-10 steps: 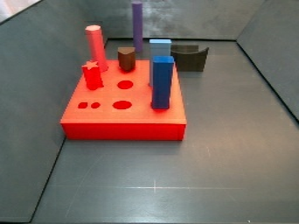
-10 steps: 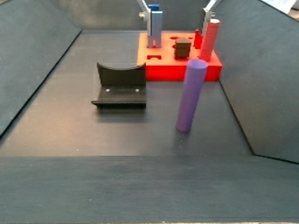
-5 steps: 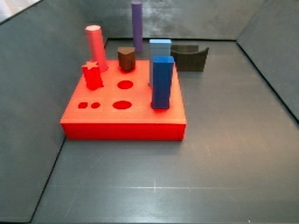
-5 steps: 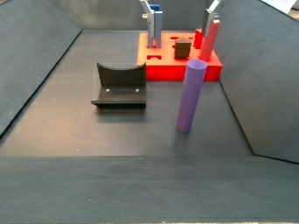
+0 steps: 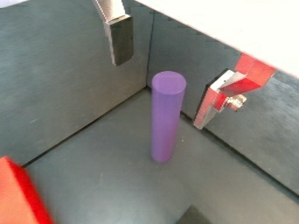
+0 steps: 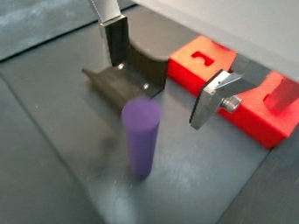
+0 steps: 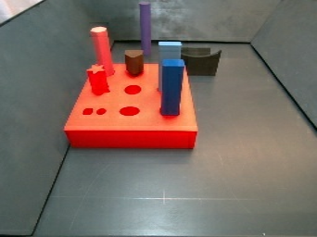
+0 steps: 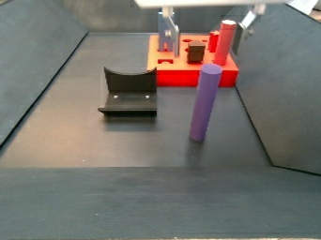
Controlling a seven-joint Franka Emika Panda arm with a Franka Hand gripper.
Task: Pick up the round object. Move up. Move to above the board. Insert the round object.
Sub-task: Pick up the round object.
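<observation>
The gripper [image 5: 170, 70] hangs spread wide above the upright round object [image 5: 166, 117], which stands on open floor beside the right wall; the board [image 8: 189, 58] sits behind it.

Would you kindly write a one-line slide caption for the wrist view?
Open gripper poised above the upright purple peg on the grey floor, fingers apart, peg not yet grasped.

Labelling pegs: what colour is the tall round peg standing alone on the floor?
Purple. The round object shows best in a side view, upright and free; the gripper is open above it.
</observation>
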